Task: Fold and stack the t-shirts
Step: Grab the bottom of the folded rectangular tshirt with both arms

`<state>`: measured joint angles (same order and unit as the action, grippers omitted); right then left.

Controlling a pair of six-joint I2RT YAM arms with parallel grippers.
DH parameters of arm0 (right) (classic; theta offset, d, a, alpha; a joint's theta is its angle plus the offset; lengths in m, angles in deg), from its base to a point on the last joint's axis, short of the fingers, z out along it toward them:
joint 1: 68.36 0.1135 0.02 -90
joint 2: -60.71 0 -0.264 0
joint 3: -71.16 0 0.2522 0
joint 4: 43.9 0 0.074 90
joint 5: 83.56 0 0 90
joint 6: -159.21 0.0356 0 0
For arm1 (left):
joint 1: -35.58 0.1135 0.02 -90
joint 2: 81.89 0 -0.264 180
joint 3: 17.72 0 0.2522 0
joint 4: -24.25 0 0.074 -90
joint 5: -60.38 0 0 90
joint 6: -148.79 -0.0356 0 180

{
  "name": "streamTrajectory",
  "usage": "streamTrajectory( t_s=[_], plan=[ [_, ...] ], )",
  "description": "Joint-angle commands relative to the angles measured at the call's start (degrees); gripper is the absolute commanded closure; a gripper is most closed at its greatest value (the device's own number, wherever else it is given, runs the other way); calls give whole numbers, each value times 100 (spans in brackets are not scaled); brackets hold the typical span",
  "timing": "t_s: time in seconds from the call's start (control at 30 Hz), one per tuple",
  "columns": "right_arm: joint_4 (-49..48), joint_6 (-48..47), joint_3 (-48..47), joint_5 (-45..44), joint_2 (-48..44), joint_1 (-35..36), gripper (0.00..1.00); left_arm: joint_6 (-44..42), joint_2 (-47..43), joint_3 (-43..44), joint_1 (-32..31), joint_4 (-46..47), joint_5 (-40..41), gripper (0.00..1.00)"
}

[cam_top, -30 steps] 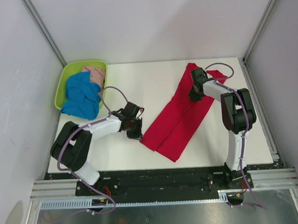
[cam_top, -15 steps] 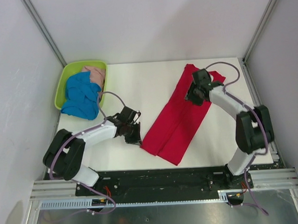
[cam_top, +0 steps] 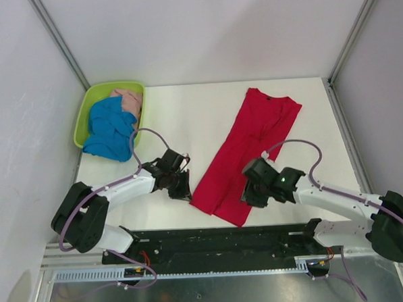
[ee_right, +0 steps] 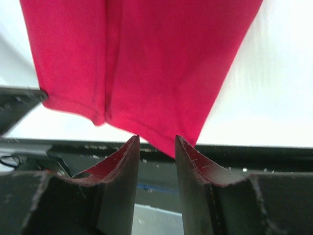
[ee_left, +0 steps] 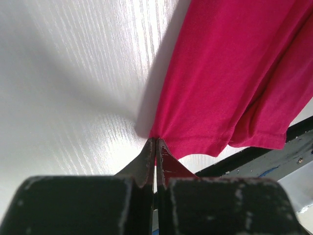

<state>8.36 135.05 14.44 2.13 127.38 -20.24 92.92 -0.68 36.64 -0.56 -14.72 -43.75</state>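
1. The bright red t-shirt [cam_top: 254,131] of soft cloth lies on the white counter [cam_top: 186,118], folded lengthwise into a long strip. It runs slanted, with the collar at the far right and the hem at the near edge.
2. The left pincer [cam_top: 183,188] is at the near left corner of the hem, about where it was one second ago. In the left wrist view its fingers are pressed together on this corner of the red t-shirt.
3. The right pincer [cam_top: 247,191] was at the collar end one second ago. Now it is at the near end of the strip, beside the hem.
4. In the right wrist view the fingers of the right pincer stand apart. The near corner of the hem reaches down to their tips, and nothing is clamped.
5. The collar end, before partly hidden under the right arm, is now uncovered and flat.
6. The bright blue t-shirt [cam_top: 109,132] and the pale pink t-shirt [cam_top: 128,101] are bunched in the lime-green plastic basket [cam_top: 80,123] at the far left corner, as before. The blue one hangs over the near rim.
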Motion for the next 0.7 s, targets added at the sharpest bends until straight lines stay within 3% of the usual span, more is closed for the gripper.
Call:
streamTrajectory(
  t_s=[0.0,0.23,0.47,0.67],
  plan=[
    [263,1621,221,-464,-287,865,61,29,-93,88,-32,-18,-21,100],
    [494,2830,380,-913,-68,1821,62,10,-80,187,-29,-18,-32,100],
    [-131,3715,1245,-927,-327,2055,62,-30,-115,218,-26,-19,-50,100],
    [-376,4068,1435,-1174,-427,2201,61,-64,-137,203,-24,-17,-56,100]
  ],
)
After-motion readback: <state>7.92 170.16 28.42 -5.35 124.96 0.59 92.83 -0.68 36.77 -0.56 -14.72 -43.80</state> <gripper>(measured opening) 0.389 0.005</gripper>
